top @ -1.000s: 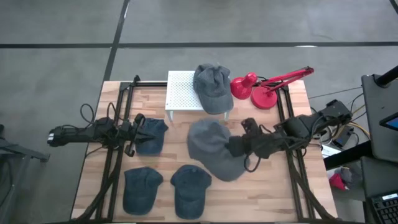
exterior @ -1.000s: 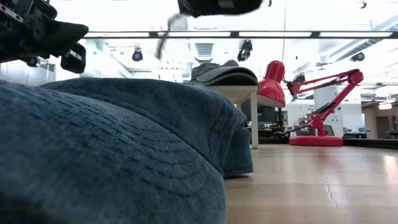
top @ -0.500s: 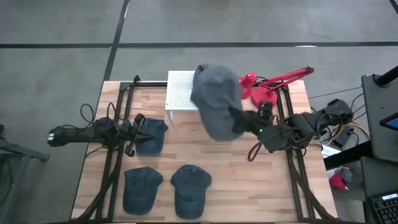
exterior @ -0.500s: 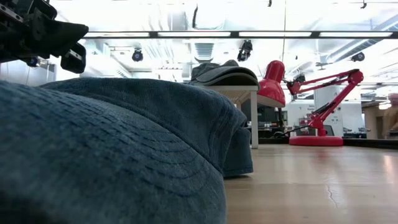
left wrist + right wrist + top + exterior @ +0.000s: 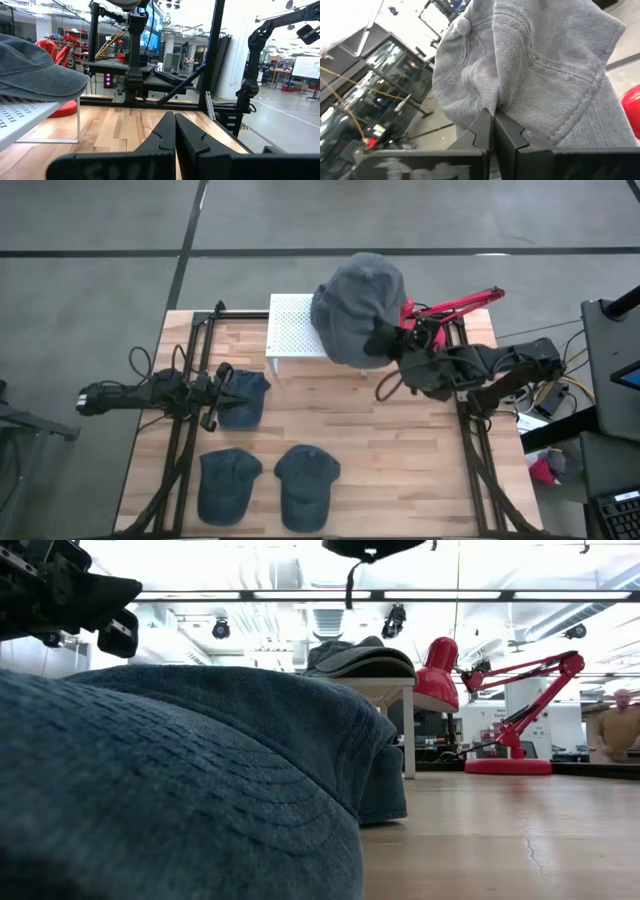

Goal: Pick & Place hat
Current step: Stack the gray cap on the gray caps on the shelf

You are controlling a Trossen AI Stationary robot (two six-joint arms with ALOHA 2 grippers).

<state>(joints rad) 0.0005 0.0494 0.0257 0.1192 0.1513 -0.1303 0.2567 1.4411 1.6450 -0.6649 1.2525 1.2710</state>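
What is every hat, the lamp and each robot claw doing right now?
Gray hat: pinched by the right claw, lifted over the white stand.
Hat on the stand: lying on top.
White stand: upright on the table.
Three blue hats: lying flat on the table.
Red lamp: standing, arm stretched out.
Right claw: shut on the gray hat.
Left claw: shut, empty, waiting at the table's left.

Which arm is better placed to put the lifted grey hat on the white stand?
Right. The right gripper is shut on the grey denim cap, above the white perforated stand. The left gripper waits, shut, by a blue cap.
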